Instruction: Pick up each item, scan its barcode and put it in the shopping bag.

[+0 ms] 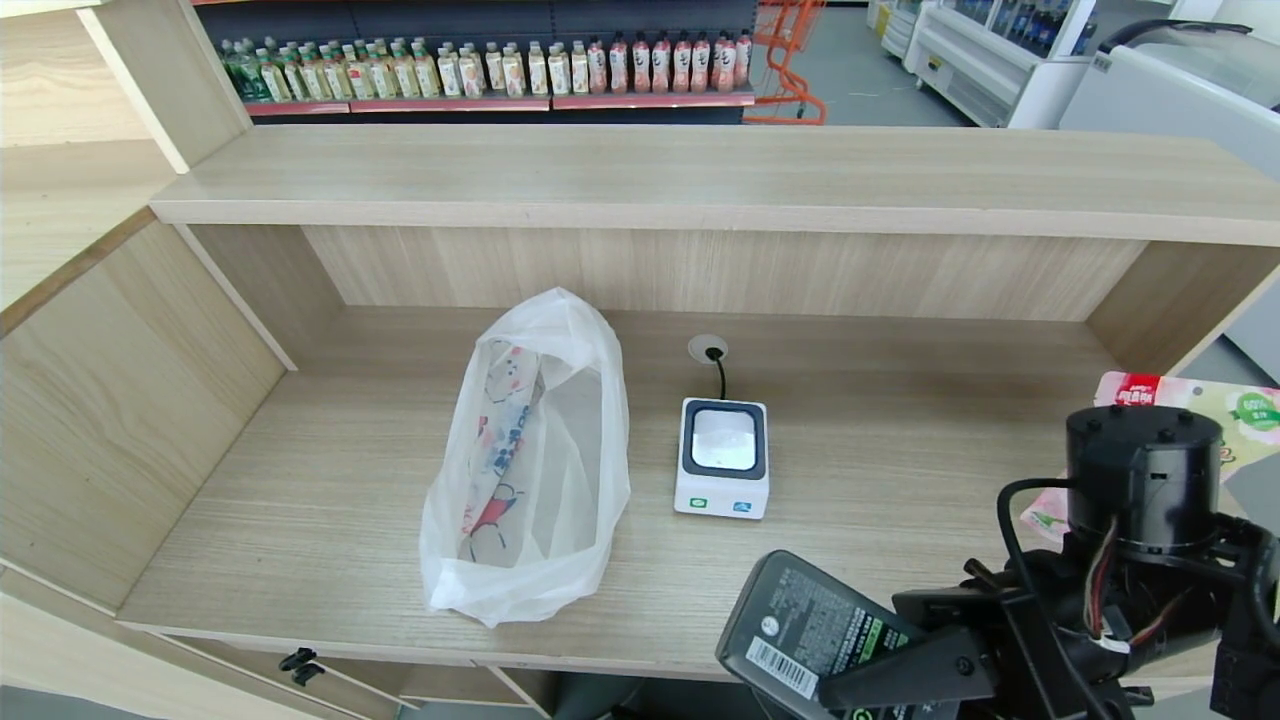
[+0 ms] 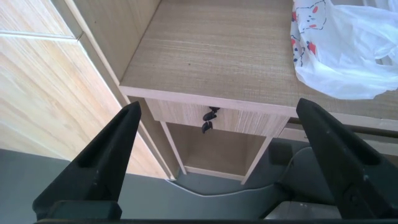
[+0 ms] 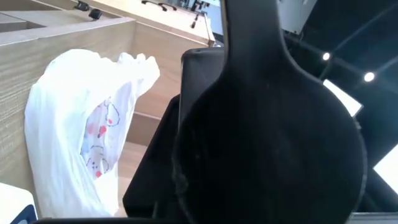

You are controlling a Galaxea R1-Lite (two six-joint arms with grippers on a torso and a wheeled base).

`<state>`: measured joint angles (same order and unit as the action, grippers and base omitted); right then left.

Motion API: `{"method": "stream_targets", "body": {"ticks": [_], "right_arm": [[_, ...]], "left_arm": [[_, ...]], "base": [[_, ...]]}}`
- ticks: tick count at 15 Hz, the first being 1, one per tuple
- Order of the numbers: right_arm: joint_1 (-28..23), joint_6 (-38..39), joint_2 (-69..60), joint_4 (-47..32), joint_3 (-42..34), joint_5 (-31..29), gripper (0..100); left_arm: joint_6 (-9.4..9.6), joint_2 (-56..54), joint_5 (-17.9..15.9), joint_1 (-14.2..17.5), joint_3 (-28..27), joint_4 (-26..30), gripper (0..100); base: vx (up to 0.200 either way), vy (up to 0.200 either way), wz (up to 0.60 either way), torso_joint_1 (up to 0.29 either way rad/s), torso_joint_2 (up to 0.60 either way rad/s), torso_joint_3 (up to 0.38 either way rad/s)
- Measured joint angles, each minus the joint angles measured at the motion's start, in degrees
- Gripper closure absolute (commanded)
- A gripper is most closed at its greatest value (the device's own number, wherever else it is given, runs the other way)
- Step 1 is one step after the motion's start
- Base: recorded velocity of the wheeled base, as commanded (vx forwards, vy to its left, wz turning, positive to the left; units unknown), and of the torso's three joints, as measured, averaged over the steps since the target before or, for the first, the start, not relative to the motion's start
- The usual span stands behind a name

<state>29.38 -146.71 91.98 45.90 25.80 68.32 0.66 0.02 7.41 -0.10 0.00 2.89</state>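
At the near edge of the table [image 1: 900,420], a black barcoded pack [image 1: 800,625] is gripped by the right claw [image 1: 885,665], apparently unscanned. The left claw [image 2: 219,109] is spread wide. One printed packet [image 1: 500,440] is already held in the shopping bag [image 1: 585,420].

White see-through shopping bag [image 1: 590,420] lies toward the counter's [image 1: 900,450] front-left corner, 1 printed packet [image 1: 500,440] inside. White scanner [image 1: 722,468] sits mid-counter, window up. Dark flat pack [image 1: 800,625], barcode label up, is clamped by the right gripper [image 1: 880,680] over the front edge. Pink-green packet [image 1: 1245,410] lies at the right edge.
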Motion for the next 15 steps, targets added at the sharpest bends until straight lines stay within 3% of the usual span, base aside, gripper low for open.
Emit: {"method": "stream_targets", "body": {"ticks": [11,12,14,15], "right_arm": [[0.2,2.1,-1.2,-0.8,0.6,0.1,100],[0.2,4.9,-1.7,-1.8,1.1,0.0,100],[-0.9,21.9,-3.8,-4.1,3.4,-1.7,100],[-2.7,31.4,-5.5,-4.6,4.6,-5.3,100]], "left_arm": [[0.00,0.0,0.0,0.0,0.0,0.0,0],[0.00,0.0,0.0,0.0,0.0,0.0,0],[0.00,0.0,0.0,0.0,0.0,0.0,0],[0.02,0.0,0.0,0.0,0.0,0.0,0]], "base": [[0.000,0.000,0.00,0.000,0.00,0.000],[0.000,0.000,0.00,0.000,0.00,0.000],[0.000,0.000,0.00,0.000,0.00,0.000],[0.000,0.000,0.00,0.000,0.00,0.000]]}}
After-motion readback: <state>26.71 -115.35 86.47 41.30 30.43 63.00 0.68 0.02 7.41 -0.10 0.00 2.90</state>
